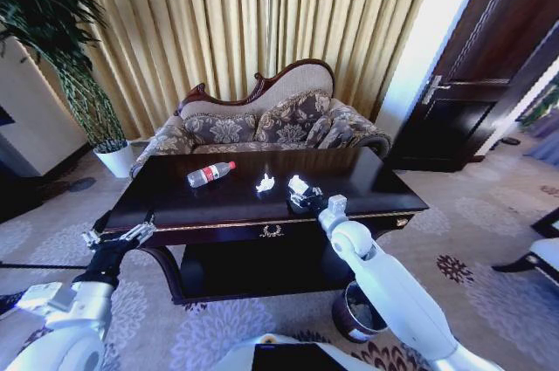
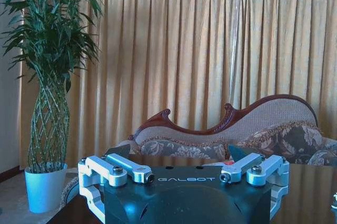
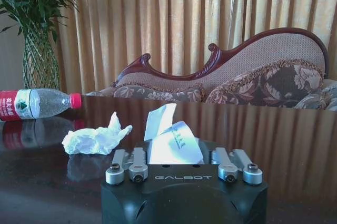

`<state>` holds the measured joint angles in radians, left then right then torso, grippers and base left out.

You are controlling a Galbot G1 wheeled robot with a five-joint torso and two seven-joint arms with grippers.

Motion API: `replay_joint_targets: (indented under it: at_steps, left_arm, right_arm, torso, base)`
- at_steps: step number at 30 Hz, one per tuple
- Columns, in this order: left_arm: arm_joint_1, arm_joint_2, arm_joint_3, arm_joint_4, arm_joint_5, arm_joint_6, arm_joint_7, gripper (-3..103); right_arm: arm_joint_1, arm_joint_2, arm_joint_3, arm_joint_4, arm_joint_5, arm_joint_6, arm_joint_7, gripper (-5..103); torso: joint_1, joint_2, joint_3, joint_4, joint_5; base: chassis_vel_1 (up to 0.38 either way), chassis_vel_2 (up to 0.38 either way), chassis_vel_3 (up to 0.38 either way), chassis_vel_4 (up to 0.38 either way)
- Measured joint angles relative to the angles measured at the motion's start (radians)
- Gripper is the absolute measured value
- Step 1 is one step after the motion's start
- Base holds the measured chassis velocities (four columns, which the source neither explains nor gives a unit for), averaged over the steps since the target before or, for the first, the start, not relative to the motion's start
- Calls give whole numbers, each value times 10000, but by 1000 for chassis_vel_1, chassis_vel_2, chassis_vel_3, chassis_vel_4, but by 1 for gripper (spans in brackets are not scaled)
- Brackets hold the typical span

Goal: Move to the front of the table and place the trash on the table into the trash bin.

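Right end effector (image 1: 301, 194) is out over the worktop (image 1: 367, 181) near its front edge, and from the wrist cam its fingers (image 3: 131, 163) sit either side of a crumpled white paper wad (image 3: 171, 142). It looks to me like they're closing on it, but I can't tell for sure whether they're actually pinching yet. Left end effector (image 1: 118, 237) hangs spread open off the worktop's front left corner, doing nothing.

Handling-wise, the wad should be about as easy as it gets: basically weightless, soft, squashes instead of slipping. I'd take it around the bulky middle, not the loose flap sticking up, since that could just tear or fold away. The second wad (image 1: 265, 183) sits just beside it toward the middle, same deal.

The bottle (image 1: 210, 173) lies on its side farther left, red label, red cap. Thin clear plastic, looks nearly empty, so light but slick and it'll roll. I'd grab it across the body.

Trash bin (image 1: 360, 312) is on the floor below the right arm.
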<state>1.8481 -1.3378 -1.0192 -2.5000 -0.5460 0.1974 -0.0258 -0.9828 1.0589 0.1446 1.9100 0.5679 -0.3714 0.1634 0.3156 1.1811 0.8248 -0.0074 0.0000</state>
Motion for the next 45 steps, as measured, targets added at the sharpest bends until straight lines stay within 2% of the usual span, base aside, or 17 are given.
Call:
replay_joint_targets:
  at_steps: [2, 5, 6, 9, 11, 13, 15, 31, 36, 45]
  left_arm:
    - [1, -1, -1, 0, -1, -16, 0, 100]
    - [29, -28, -5, 1, -2, -81, 1, 100]
    - [29, -28, -5, 1, -2, -81, 1, 100]
    - [49, -46, -15, 0, -2, -133, 1, 100]
    - [53, -48, -18, 0, -2, -144, 0, 100]
    - [58, -52, -20, 0, -3, -162, 1, 100]
    - [64, -65, -18, 0, -3, -175, 1, 100]
    - [27, -51, 60, 1, -3, -189, 4, 100]
    - [20, -6, 64, 0, -9, -189, 4, 100]
    - [-271, 34, 241, 61, -72, -190, 95, 100]
  right_arm:
    - [-20, -3, 13, 18, -6, 3, -1, 48]
    - [-158, -14, 67, 96, -51, 23, -5, 32]
    - [-158, -14, 67, 96, -51, 23, -5, 32]
    - [-301, -38, 180, 170, -66, 57, -12, 15]
    - [-335, -48, 213, 188, -67, 68, -14, 15]
    - [-410, -77, 292, 225, -73, 153, -19, 5]
    - [-470, -93, 346, 236, -95, 232, -21, 1]
    - [-1297, -109, 1176, 954, 24, 467, -52, 0]
    - [-2021, -177, 1968, 1732, 99, 627, -17, 0]
    - [-2657, -373, 2866, 2519, 67, 919, 821, 0]
  torso:
    - [-1, 0, 0, 0, 0]
    - [0, 0, 0, 1, 0]
    - [0, 0, 0, 1, 0]
    - [-1, 0, -1, 0, 0]
    - [-1, 0, -1, 0, 0]
    - [0, 0, -1, 0, 0]
    - [0, 0, -1, 0, 0]
    - [0, 0, -1, 0, 0]
    - [-1, 0, -1, 0, 1]
    - [0, 0, 0, 1, 0]
  base:
    - [0, 0, 0, 0]
    - [0, 0, 0, 0]
    - [0, 0, 0, 0]
    - [0, 0, 0, 0]
    - [0, 0, 0, 0]
    - [0, 0, 0, 0]
    - [0, 0, 0, 0]
    - [0, 0, 0, 0]
    - [0, 0, 0, 0]
    - [0, 0, 0, 0]
